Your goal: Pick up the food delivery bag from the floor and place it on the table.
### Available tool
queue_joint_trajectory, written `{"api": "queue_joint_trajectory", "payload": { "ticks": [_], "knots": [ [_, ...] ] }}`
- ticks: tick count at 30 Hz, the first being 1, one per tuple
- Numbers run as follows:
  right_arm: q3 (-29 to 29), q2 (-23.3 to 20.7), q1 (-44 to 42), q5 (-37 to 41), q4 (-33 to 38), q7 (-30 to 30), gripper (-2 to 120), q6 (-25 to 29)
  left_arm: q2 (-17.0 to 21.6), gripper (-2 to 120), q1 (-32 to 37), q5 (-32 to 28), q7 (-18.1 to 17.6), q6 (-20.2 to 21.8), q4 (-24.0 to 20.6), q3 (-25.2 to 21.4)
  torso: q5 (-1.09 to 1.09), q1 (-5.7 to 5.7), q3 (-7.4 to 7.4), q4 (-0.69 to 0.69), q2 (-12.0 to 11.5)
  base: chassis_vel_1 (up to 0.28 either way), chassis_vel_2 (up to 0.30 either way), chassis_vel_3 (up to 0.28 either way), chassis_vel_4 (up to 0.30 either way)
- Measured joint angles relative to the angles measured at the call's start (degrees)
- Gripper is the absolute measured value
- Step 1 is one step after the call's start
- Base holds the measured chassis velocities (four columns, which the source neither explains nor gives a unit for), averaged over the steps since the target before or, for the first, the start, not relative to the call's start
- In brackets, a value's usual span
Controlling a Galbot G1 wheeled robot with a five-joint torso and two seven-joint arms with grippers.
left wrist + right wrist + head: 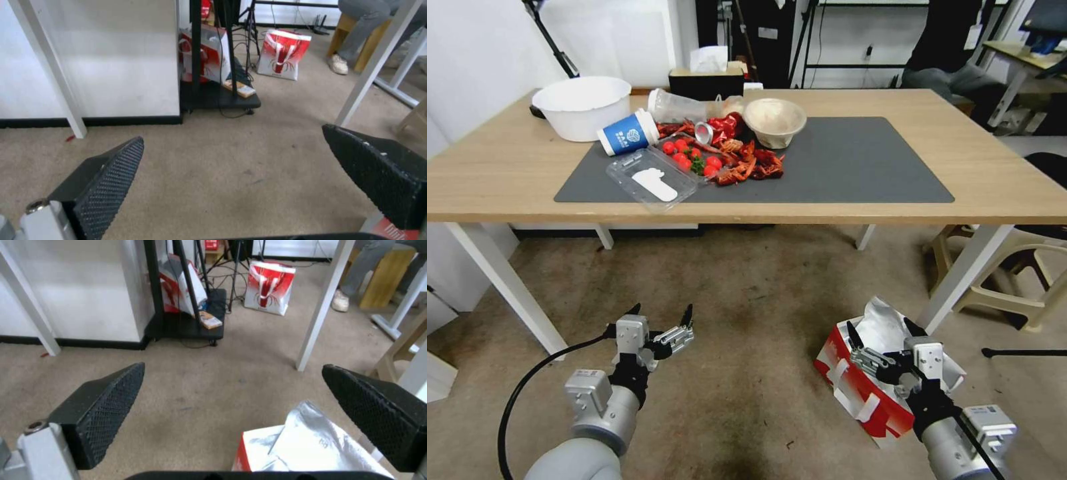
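The boxy red-and-white paper food delivery bag (864, 393) with silver foil lining (307, 443) sits on the stained brownish carpet floor (747, 373), near the light-wood table (507, 173)'s white leg (960, 277). Over the bag hovers the right gripper (887, 337), fingers spread wide, holding nothing. Well away from the bag over bare carpet, the left gripper (662, 313) also gapes empty. The right wrist view reveals a second red-and-white bag (269, 286) beyond the table leg.

Left arm: grey, low in the head view, forearm angled up and forward, black cable looping off its wrist. Left gripper (662, 311): fingers spread wide, black tips pointing forward; textured pads (113, 173) face each other across a broad gap in its wrist view.

Right arm: grey, low at the far side, forearm angled up and inward. Right gripper (884, 335): fingers parted wide, pads (111, 403) well apart.
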Motion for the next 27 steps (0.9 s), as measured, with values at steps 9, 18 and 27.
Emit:
{"api": "queue_joint_trajectory", "payload": {
  "ticks": [9,18,27],
  "knots": [
    [0.57,0.00,0.02,0.33,0.05,-0.06,100,0.00,-0.16,100,0.28,0.10,-0.09,-0.14,-0.05,0.05,0.00,-0.42,-0.72,0.00,-1.15,0.000,0.000,0.000,0.000],
    [0.50,0.00,0.33,0.21,-0.42,-0.18,100,-0.01,-0.56,100,0.44,0.14,-0.16,-0.32,-0.25,-0.04,0.00,-0.90,-1.64,0.00,-2.55,0.000,0.000,0.000,0.000],
    [0.65,0.00,0.70,0.12,-0.59,-0.51,100,-0.02,-0.81,100,1.04,0.29,-0.42,-0.83,-0.35,0.02,0.00,-1.79,-3.40,0.00,-5.20,0.000,0.000,0.000,0.000]
  ]
}}
